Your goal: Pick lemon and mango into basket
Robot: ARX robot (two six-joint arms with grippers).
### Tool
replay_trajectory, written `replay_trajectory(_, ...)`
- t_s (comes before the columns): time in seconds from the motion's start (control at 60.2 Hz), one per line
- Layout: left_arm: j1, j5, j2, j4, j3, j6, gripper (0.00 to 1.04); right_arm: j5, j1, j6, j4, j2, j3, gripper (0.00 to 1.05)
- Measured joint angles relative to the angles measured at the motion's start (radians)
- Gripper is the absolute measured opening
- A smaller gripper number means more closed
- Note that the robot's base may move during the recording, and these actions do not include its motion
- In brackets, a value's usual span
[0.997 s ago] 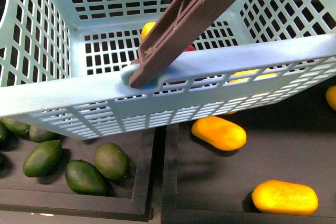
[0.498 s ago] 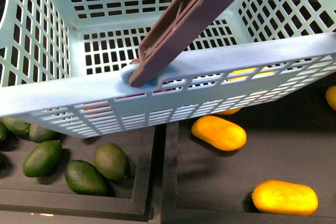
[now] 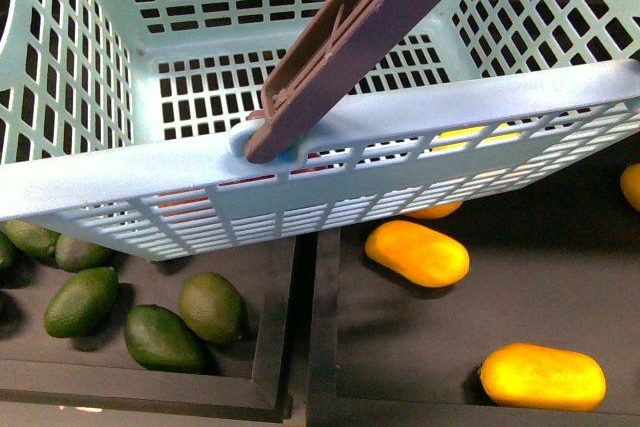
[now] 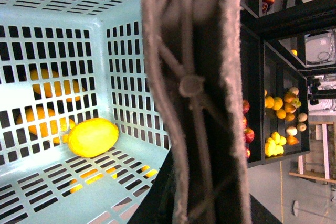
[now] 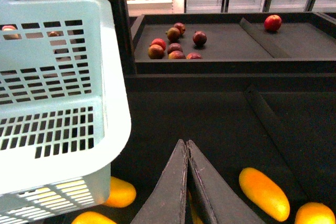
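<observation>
The lemon (image 4: pixel 93 137) lies on the floor of the basket (image 3: pixel 330 162), near a corner. The right gripper (image 5: pixel 187 148) is pressed together, holding nothing. The left gripper cannot be made out. The mango shows through the basket's slots. The basket looks tilted, so the lemon could roll.

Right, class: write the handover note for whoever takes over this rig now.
Right claw: shut, holding nothing.
Left claw: not seen; the basket's brown swing handle fills its wrist view.
Small bright-yellow oval lemon: lying on the floor of the light teal slotted plastic basket.
Done: lemon is in.
Left: nothing; the red-to-yellow mango is in the basket too.
</observation>
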Motion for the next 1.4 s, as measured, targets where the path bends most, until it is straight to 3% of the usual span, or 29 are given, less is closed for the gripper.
replay_trajectory(0.116,0.000,0.000,0.000,0.000,0.000,0.000,0.05,0.000,0.000,-0.001,0.016,-0.024,-0.021,0.02)
replay_trajectory(0.382,0.000,0.000,0.000,0.000,0.000,0.000,0.05,0.000,0.000,0.000,-0.148,-0.198,-0.021,0.02)
replay_trajectory(0.914,0.000,0.000,0.000,0.000,0.000,0.000,0.05,0.000,0.000,-0.001,-0.306,-0.356,-0.021,0.02)
replay_trajectory(1.03,0.000,0.001,0.000,0.000,0.000,0.000,0.05,-0.001,0.000,-0.001,-0.466,-0.494,-0.021,0.02)
replay_trajectory(1.196,0.000,0.000,0.000,0.000,0.000,0.000,0.05,0.000,0.000,-0.001,-0.478,-0.521,-0.021,0.02)
replay_trajectory(1.312,0.000,0.000,0.000,0.000,0.000,0.001,0.05,0.000,0.000,-0.002,-0.478,-0.522,-0.021,0.19)
replay_trajectory(1.395,0.000,0.000,0.000,0.000,0.000,0.000,0.05,0.000,0.000,-0.002,-0.478,-0.522,-0.021,0.40)
